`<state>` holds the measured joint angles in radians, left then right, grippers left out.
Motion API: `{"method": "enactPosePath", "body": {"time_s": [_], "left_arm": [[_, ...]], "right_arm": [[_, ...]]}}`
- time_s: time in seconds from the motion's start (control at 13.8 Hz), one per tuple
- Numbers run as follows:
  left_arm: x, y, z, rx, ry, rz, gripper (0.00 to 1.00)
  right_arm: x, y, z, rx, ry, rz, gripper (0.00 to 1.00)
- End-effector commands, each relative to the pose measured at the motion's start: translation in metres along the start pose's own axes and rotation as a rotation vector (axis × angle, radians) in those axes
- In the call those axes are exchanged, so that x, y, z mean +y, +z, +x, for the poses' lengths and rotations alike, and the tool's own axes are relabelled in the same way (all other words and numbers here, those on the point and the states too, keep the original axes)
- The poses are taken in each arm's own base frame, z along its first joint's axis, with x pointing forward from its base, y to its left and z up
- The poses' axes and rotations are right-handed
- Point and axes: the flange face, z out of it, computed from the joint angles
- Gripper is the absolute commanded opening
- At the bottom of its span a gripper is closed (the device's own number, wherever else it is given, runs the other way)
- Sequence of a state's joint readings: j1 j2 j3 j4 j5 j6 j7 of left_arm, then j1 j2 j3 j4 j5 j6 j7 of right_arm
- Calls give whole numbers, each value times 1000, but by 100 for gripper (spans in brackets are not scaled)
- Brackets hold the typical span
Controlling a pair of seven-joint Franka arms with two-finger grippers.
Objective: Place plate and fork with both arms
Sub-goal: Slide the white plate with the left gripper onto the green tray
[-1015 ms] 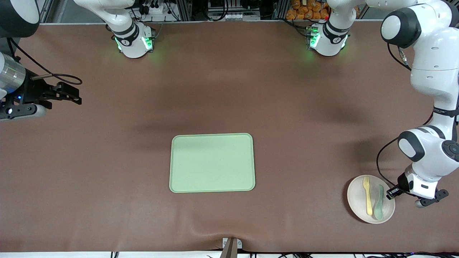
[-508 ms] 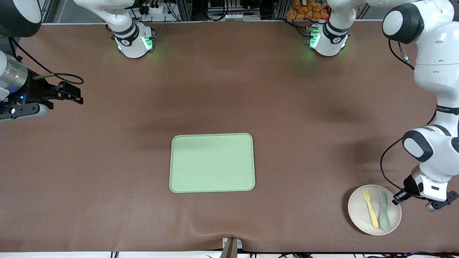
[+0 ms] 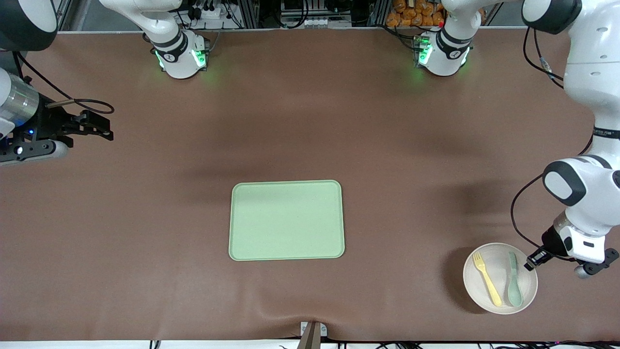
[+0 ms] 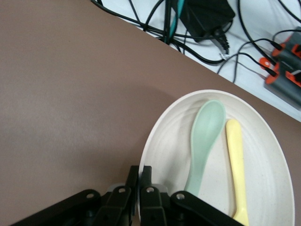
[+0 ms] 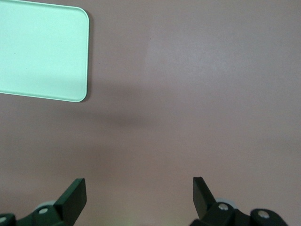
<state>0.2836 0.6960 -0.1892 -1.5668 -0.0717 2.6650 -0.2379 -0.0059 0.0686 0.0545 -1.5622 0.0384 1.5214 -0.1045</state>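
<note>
Plate [image 3: 499,301] lifted off brown table [image 3: 387,145]

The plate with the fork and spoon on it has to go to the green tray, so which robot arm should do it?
Probably the left arm. Its left gripper is shut on the plate rim. The right gripper waits open at the right arm's end of the table, away from the plate.

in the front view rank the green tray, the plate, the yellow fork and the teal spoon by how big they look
1. Rectangular light green tray
2. Round off-white plate
3. Pale yellow plastic fork and teal-green spoon: they look about equally long, so I cannot rank them.
</note>
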Motion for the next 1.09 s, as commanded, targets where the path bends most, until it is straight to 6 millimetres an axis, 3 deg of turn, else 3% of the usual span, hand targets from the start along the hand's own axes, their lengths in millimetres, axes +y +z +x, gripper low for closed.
{"method": "enactPosePath", "body": {"time_s": [0.0, 0.22, 0.51, 0.8, 1.02], "left_arm": [[12, -34, -23, -21, -22, -8, 0], [50, -36, -46, -55, -69, -51, 0], [128, -39, -82, -105, -123, -119, 0], [216, -34, -138, -153, -121, -148, 0], [275, -13, -179, -159, -101, -129, 0]], "right_arm": [[4, -2, 1, -3, 2, 5, 100], [2, -2, 1, -2, 2, 4, 100], [0, 2, 2, -10, -2, 3, 100], [1, 12, 9, -21, 2, 5, 100], [6, 15, 13, -13, 9, 2, 100]]}}
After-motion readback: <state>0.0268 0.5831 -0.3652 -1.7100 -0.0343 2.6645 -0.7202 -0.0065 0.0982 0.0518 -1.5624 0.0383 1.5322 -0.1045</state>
